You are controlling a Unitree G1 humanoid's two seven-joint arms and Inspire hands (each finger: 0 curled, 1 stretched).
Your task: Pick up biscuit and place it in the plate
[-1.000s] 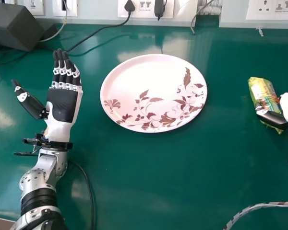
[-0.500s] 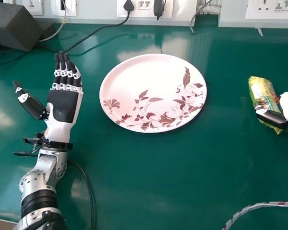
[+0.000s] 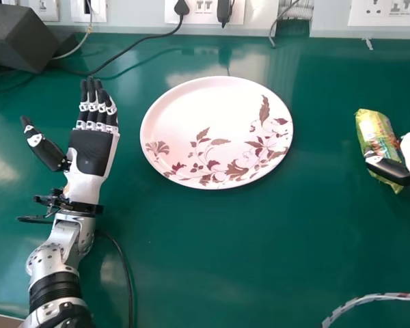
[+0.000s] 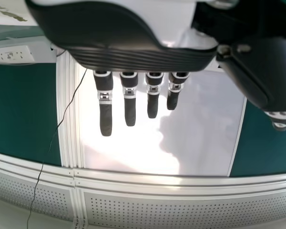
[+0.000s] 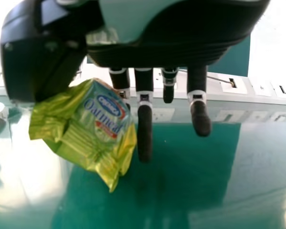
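At the right of the head view, the right hand [image 3: 389,169] has its thumb across the lower part of the yellow-green biscuit packet [image 3: 376,134]. The right wrist view has the packet [image 5: 93,126] pinched between the thumb and the nearest finger of the right hand [image 5: 144,124]; the other fingers are fairly straight. The pink-white plate [image 3: 191,113] with brown leaf patterns lies mid-table, well left of the packet. Left of the plate, the left hand [image 3: 90,152] is open, palm up, and its straight fingers [image 4: 129,109] also show in the left wrist view.
A dark box [image 3: 20,37] stands at the back left, with cables running over the green table [image 3: 225,253]. Wall sockets [image 3: 205,8] line the back edge. A braided cable [image 3: 369,298] crosses the near right corner.
The right hand and the packet have shifted very slightly to the right, away from the plate. The left hand's fingertips sit a little lower in the head view.
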